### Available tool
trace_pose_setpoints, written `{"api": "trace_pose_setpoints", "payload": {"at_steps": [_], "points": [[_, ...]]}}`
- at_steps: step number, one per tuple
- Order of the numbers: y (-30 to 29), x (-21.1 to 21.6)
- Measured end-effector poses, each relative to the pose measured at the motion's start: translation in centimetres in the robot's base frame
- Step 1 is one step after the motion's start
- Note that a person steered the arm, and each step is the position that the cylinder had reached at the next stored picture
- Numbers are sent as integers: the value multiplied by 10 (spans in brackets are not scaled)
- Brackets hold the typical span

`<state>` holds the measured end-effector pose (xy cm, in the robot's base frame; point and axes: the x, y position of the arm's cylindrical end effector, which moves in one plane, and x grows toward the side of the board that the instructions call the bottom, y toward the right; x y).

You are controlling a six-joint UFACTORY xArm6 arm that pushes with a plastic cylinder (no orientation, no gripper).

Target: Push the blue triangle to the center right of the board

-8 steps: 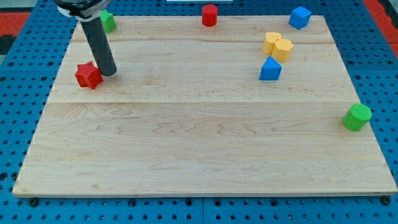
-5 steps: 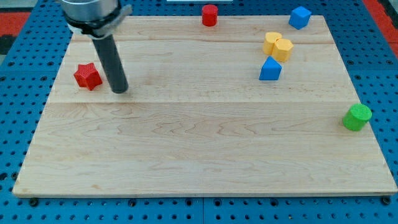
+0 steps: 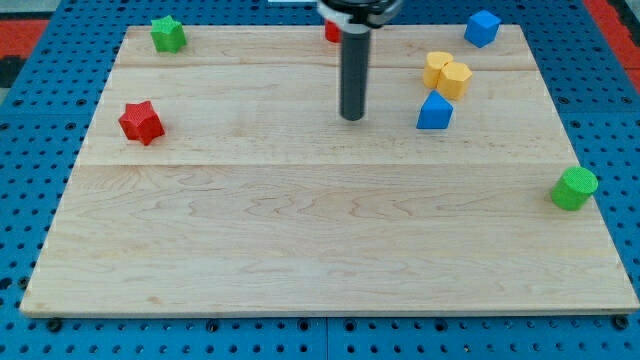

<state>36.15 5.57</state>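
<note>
The blue triangle sits on the wooden board at the upper right, just below two touching yellow blocks. My tip rests on the board to the left of the blue triangle, about a block's width or two away, not touching it. The dark rod rises straight up from the tip to the view's top.
A blue cube sits at the top right corner. A green cylinder is at the right edge. A red cylinder is mostly hidden behind the rod at the top. A red star and a green star are at the left.
My tip has slid far to the right, from beside the red star to near the blue triangle. The green star is now uncovered. No block has moved.
</note>
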Motion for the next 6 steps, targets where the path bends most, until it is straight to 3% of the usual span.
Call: {"api": "trace_pose_setpoints", "payload": {"at_steps": [2, 4, 6], "points": [[89, 0], [98, -25], [146, -8]]}}
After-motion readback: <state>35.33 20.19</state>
